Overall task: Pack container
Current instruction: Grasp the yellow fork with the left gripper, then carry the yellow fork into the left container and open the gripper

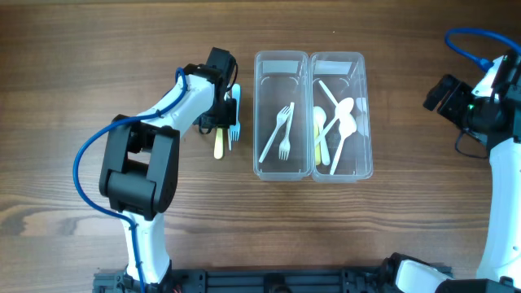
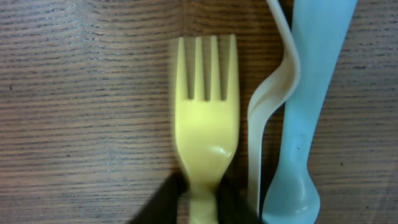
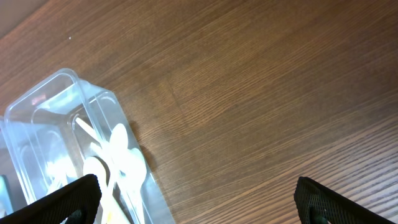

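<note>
A yellow fork (image 2: 205, 137) is on the table (image 1: 81, 49), just left of two clear containers (image 1: 257, 122). The left pincer (image 2: 202, 202) pinches its handle. Only the left wrist view separates the white utensil (image 2: 264, 124) and blue utensil (image 2: 311, 93) alongside. The right pincer (image 3: 196, 202) gapes wide, empty.

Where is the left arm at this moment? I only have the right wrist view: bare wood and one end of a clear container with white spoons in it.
Observer: Low over the table, with the left claw apparently closed on the handle of a yellow fork.
Operator: Is anything else loose on the wood there?
Observer: Yes, a light blue fork and a white utensil lie right beside the yellow one.
Operator: Is my spoon container the only one?
Observer: No, a second clear container sits against its left side, holding two white forks.
</note>
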Robot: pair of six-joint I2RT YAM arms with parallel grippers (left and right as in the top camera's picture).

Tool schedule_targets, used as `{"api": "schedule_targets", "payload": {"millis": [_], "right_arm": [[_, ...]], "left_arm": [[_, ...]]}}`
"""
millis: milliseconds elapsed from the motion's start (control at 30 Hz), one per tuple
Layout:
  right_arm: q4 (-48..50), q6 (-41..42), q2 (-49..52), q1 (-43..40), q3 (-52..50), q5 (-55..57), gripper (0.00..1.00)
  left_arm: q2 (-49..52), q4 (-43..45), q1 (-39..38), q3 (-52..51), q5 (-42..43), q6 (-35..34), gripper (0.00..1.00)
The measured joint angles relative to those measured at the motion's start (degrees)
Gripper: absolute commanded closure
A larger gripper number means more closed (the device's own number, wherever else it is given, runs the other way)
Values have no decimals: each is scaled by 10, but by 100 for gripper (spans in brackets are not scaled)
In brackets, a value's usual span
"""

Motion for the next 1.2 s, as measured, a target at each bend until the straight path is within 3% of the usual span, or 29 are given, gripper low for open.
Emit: {"api": "schedule_targets", "payload": {"millis": [67, 267, 433, 600, 767, 967, 1067, 1200], "right_arm": [[0, 0, 0, 0, 0, 0, 0], [0, 0, 0, 0, 0, 0, 0], [0, 0, 0, 0, 0, 0, 0], [0, 0, 0, 0, 0, 0, 0], [0, 0, 0, 0, 0, 0, 0], [0, 0, 0, 0, 0, 0, 0], [0, 0, 0, 0, 0, 0, 0], [0, 0, 0, 0, 0, 0, 0]], "left_arm": [[0, 0, 0, 0, 0, 5, 96], [0, -5, 0, 2, 0, 9, 96], [-10, -82, 0, 26, -4, 16, 96], [-127, -122, -7, 93, 5, 18, 96], [-246, -97, -98, 114, 22, -23, 96], [-162, -17, -180, 114, 29, -78, 96], [-84, 1, -191, 113, 29, -94, 83], [-40, 7, -190, 108, 29, -103, 54]]}}
